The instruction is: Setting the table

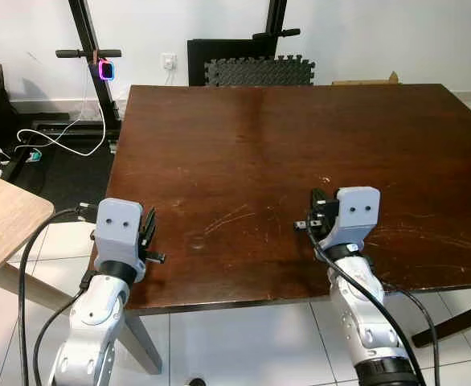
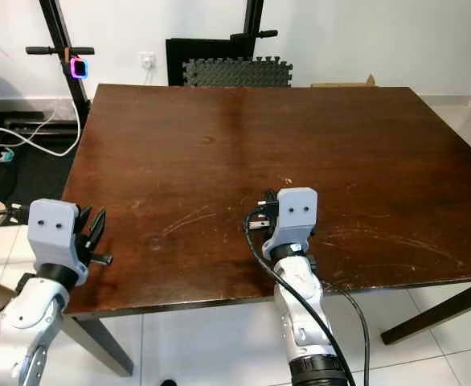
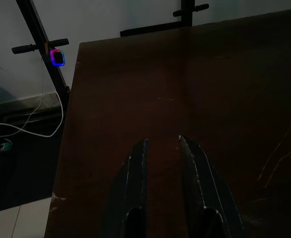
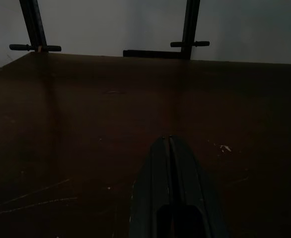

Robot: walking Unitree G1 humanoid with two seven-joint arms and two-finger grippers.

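The dark brown scratched wooden table spans the centre of the frame. At lower left, the left gripper hovers over its near corner, fingers spread. At lower centre, the right gripper is pressed together above the near edge.

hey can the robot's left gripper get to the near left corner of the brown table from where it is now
Probably yes. The left gripper hovers at the brown table near its left corner, fingers apart, and nothing lies on the wood between it and that corner.
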